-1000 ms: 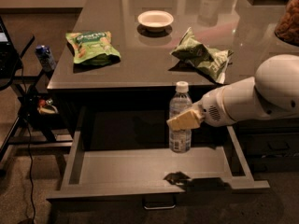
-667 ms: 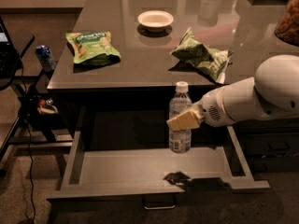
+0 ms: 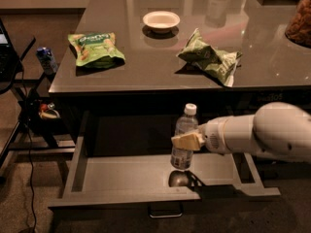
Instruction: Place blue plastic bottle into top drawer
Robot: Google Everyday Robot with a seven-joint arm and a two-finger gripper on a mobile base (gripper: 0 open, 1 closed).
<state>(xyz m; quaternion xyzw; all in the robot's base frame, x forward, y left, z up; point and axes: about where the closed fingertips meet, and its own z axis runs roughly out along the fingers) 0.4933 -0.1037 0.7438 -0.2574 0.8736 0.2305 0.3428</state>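
Gripper [image 3: 183, 141]: reaching in from right on white arm, tan fingers clenched around middle of blue plastic bottle [image 3: 186, 124].
Bottle: upright, white cap up, inside top drawer [image 3: 121, 174], right of centre; contact of base with drawer floor unclear.
Drawer: pulled open below table [image 3: 146, 74], loop handle [image 3: 165, 210] on front.
Tabletop: two green snack bags [image 3: 95, 47] [image 3: 210, 59], white bowl [image 3: 161, 20] behind.
Left side: small blue can [image 3: 47, 60] beside table.

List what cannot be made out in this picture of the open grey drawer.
Camera view:
Slim clear plastic bottle: label partly covered by the gripper at its middle.
Wide shallow grey drawer: rear lost in shadow under the tabletop.
Brown object on tabletop: cut off by the right edge.
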